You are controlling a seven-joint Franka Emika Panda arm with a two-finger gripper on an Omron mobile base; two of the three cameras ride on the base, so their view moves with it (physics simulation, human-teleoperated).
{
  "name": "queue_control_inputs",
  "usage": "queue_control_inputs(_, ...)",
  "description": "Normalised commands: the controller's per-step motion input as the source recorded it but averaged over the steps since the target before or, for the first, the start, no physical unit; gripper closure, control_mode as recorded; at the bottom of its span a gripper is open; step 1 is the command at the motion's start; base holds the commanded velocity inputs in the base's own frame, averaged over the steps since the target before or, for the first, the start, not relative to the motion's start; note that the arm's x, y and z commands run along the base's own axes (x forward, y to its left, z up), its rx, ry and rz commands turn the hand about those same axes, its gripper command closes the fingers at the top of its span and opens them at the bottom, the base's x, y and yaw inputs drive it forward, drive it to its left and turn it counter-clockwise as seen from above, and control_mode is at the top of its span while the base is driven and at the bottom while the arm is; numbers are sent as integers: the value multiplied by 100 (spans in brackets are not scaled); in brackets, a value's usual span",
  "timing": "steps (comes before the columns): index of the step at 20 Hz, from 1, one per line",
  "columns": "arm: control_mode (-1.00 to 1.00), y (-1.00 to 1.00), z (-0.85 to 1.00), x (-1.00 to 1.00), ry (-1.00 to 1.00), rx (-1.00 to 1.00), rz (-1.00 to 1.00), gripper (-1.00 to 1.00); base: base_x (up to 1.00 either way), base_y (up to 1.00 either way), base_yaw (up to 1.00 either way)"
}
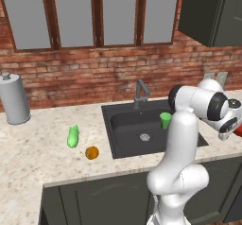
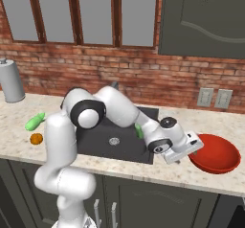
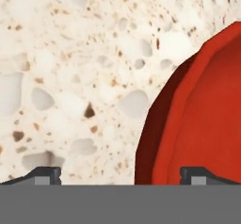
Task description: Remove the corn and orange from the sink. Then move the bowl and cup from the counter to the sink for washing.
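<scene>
The tool (image 2: 184, 151) is seen low over the speckled surface (image 2: 158, 172), just beside the left rim of the red bowl (image 2: 215, 153), on the right side of the sink (image 2: 110, 141). In the hand view the two dark fingertips (image 3: 44, 175) are spread as wide as they go, and nothing is held between them. One tip stands over the bare stone and the other over the bowl (image 3: 202, 110), so the rim of the bowl is seen to pass between the jaws. The bowl is not yet touched, as far as it can be judged.

The relation which matters for the coming move is this one: the bowl lies to the right of the tool, and its near-left rim is lined up inside the open jaws. Probably only a short descent is needed before the rim can be pinched.

The green cup (image 1: 165, 120) is already standing inside the sink (image 1: 142, 129), near its right wall. The corn (image 1: 73, 136) and the orange (image 1: 92, 152) are laid on the surface to the left of the sink, near each other but apart. Therefore the bowl is judged to be the last thing to be moved.
</scene>
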Motion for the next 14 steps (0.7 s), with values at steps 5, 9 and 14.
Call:
queue_control_inputs(5, -100, -21, 1, 7, 0, 0, 0, -100, 0, 0, 0)
queue_control_inputs(9, -100, -17, 0, 6, 0, 0, 0, -100, 0, 0, 0)
queue_control_inputs(14, -100, -4, 0, 9, 0, 0, 0, 100, 0, 0, 0)
